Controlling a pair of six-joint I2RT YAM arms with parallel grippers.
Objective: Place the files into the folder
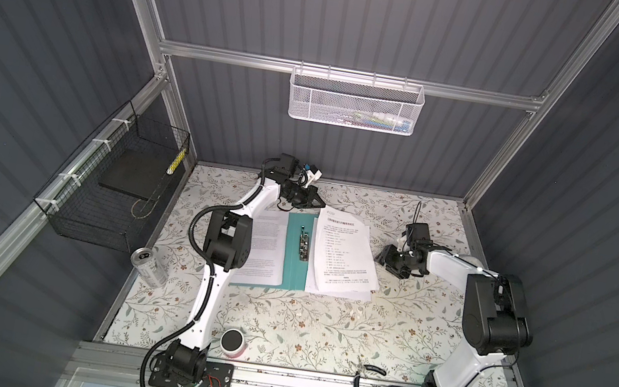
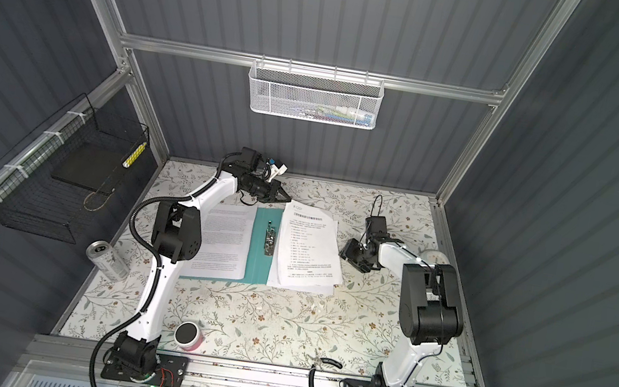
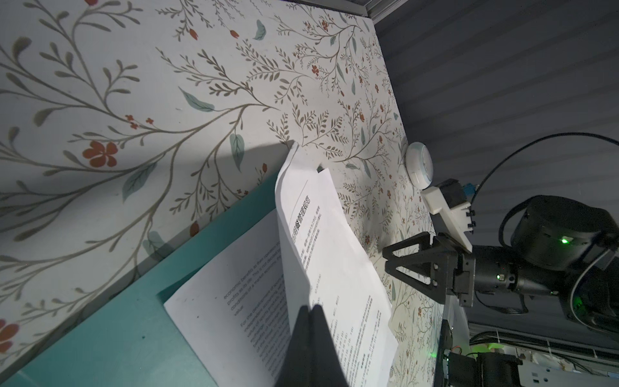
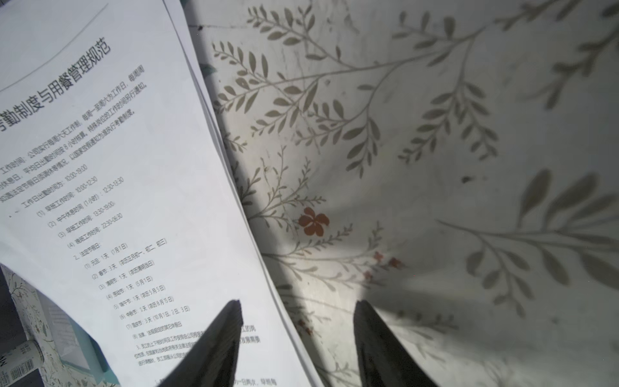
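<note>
The teal folder lies open on the floral table, its metal clip along the spine. One printed sheet rests on its left half. A stack of files covers the right half and overhangs it. My left gripper is at the stack's far left corner. In the left wrist view it is shut on the top sheet, whose edge curls upward. My right gripper is open at the stack's right edge. In the right wrist view one of its fingers is over the paper, the other over the cloth.
A silver can lies at the left. A round pink-sided container and black-handled pliers sit near the front edge. A black wire basket holds a dark slab. A white mesh basket hangs on the back wall.
</note>
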